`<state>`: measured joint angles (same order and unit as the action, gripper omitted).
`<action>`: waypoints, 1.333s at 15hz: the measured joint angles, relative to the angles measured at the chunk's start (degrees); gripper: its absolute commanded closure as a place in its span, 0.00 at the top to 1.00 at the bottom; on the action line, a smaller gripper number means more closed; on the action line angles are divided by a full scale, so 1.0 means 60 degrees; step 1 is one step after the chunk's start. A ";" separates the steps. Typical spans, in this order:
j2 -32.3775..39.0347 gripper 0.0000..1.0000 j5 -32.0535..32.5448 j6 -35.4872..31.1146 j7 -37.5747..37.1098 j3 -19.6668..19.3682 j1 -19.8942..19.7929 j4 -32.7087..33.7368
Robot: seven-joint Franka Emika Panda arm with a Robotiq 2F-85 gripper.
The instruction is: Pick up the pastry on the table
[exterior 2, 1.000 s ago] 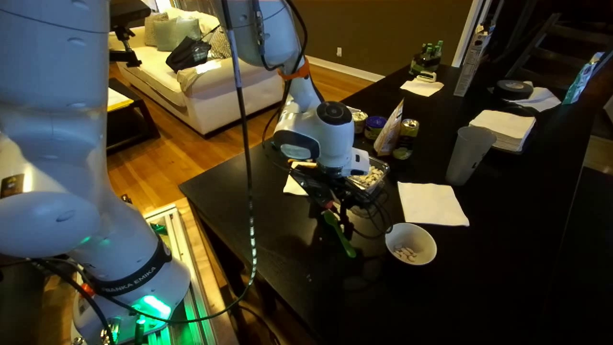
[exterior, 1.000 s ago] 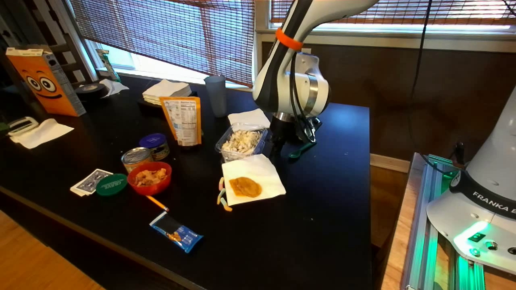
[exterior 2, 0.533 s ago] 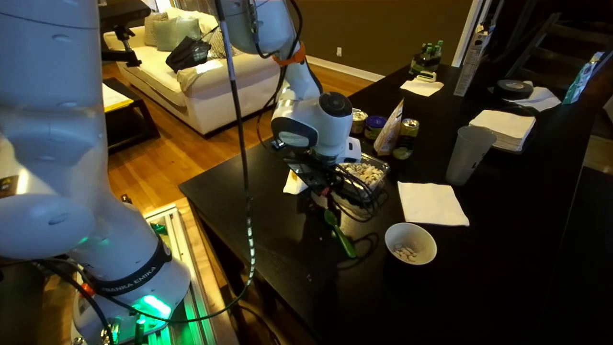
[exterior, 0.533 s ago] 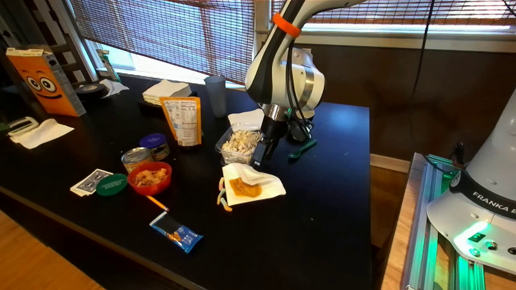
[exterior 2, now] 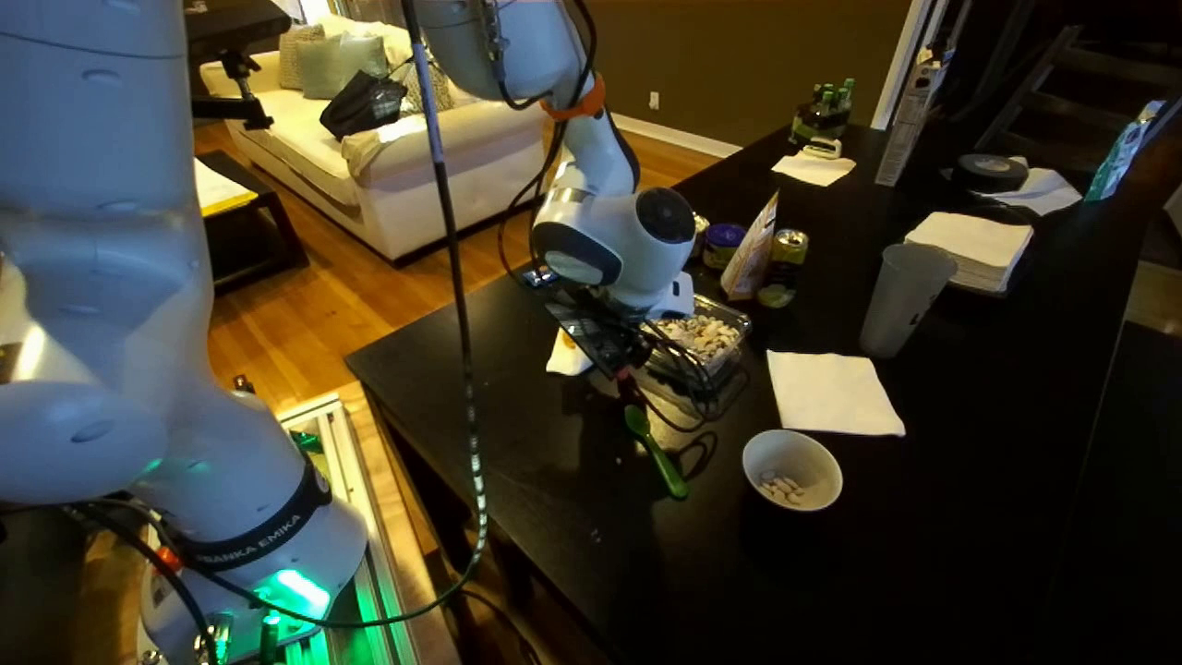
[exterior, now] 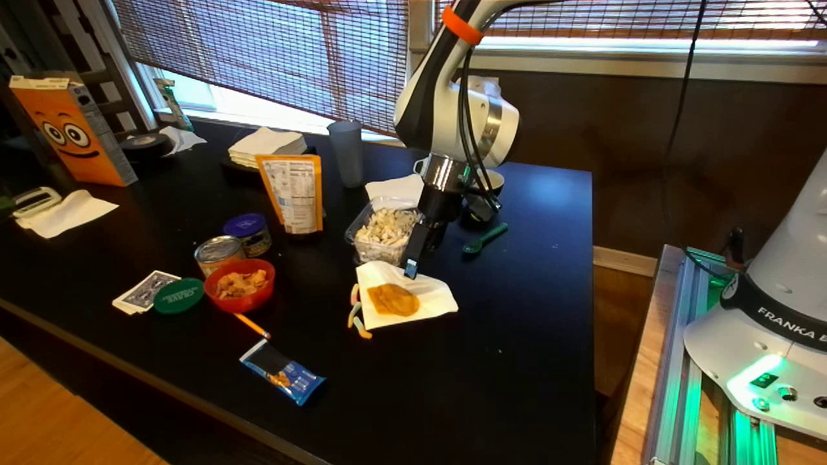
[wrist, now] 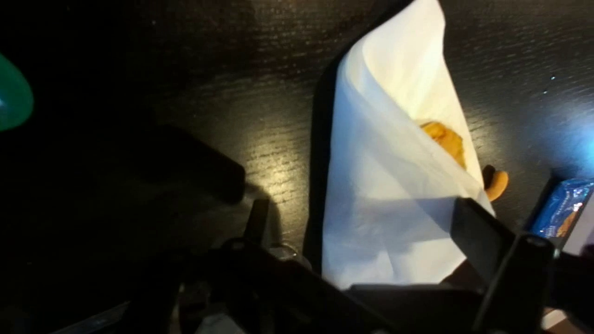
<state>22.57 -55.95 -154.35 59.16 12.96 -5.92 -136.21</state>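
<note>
The pastry (exterior: 393, 299) is a flat golden-brown piece lying on a white napkin (exterior: 434, 300) on the black table (exterior: 504, 387). In the wrist view the napkin (wrist: 380, 185) is folded up over most of the pastry (wrist: 448, 141), so only an edge shows. My gripper (exterior: 413, 263) hangs tilted at the napkin's back edge, just behind the pastry. In the wrist view my gripper's fingers (wrist: 361, 213) are wide apart, one over the napkin and one beside it, with nothing held. In an exterior view the wrist hides the fingers; a corner of the napkin (exterior 2: 565, 358) shows.
A clear box of pale pieces (exterior: 386, 231) stands right beside the gripper. A green spoon (exterior: 486, 239) lies behind it. Gummy worms (exterior: 356, 316) touch the napkin. A red bowl (exterior: 239, 287) and blue packet (exterior: 283, 373) lie farther off. A white bowl (exterior 2: 792, 471) stands behind the arm.
My gripper has moved forward to the napkin's back edge. The napkin, flat at first, got pushed up over the pastry; it has since eased back a little, showing more of the pastry.
</note>
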 measured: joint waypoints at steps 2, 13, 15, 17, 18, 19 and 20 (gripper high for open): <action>0.0186 1.00 -0.0068 0.0194 0.0131 0.0029 -0.0105 0.0103; 0.0835 1.00 -0.0622 0.2052 0.1029 -0.0099 -0.0215 0.0978; 0.0875 1.00 -0.0628 0.2285 0.1080 -0.0175 -0.0212 0.1051; 0.0887 1.00 -0.0629 0.2572 0.1091 -0.0231 -0.0197 0.1097; 0.0891 1.00 -0.0629 0.2687 0.1091 -0.0258 -0.0168 0.1112; 0.0894 1.00 -0.0629 0.2752 0.1091 -0.0292 -0.0115 0.1119; 0.0894 1.00 -0.0629 0.2759 0.1082 -0.0317 -0.0049 0.1119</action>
<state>27.93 -59.72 -137.80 65.65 11.06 -6.21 -129.49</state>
